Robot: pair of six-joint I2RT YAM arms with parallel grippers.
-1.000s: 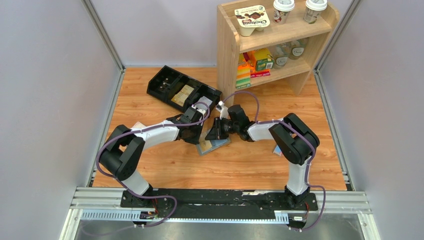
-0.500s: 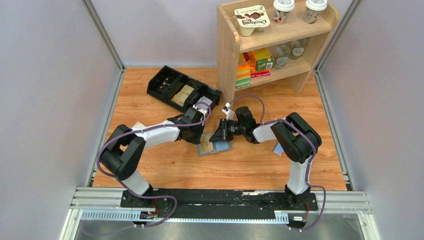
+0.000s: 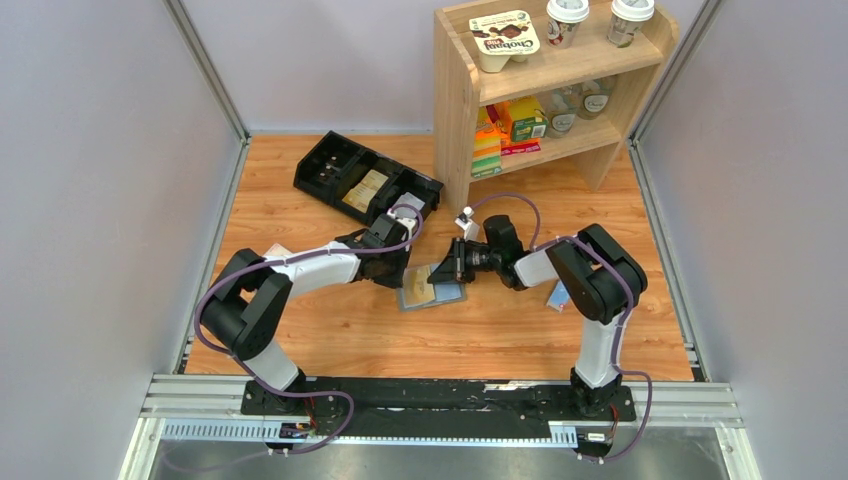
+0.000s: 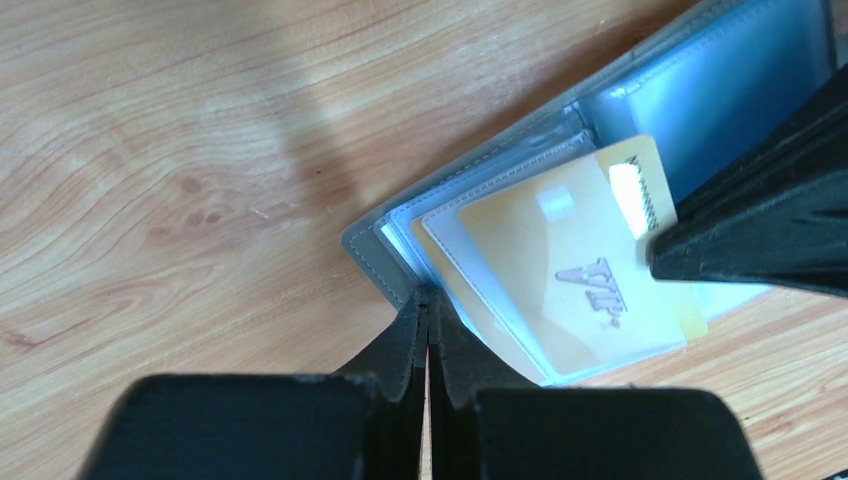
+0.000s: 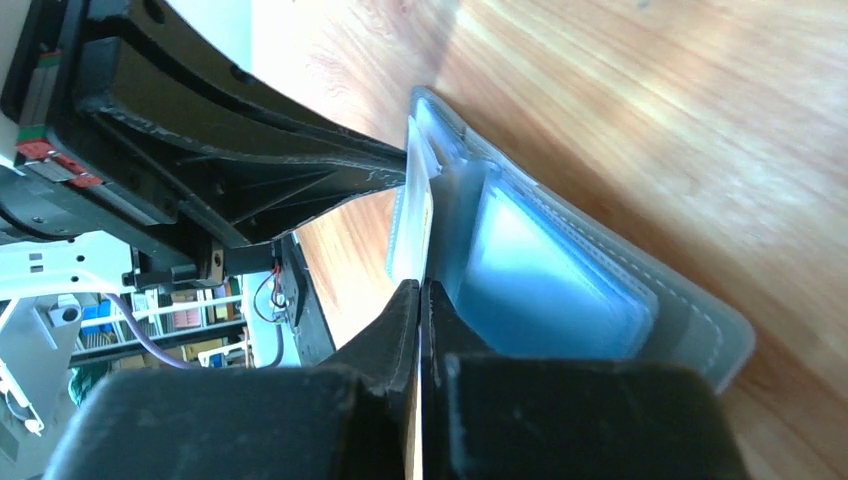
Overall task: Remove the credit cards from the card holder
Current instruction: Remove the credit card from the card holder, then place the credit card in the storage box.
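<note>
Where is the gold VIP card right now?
Mid-table in the top view, the gold VIP card pokes from the open card holder, its edge pinched by the right claw.

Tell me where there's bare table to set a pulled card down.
Widest bare patch: the near strip of table, between the card holder and the near edge. Also free: the far-left corner, left of the black tray. Crowded: the middle, where the left gripper and right gripper meet at the holder, and the far right by the wooden shelf.
</note>
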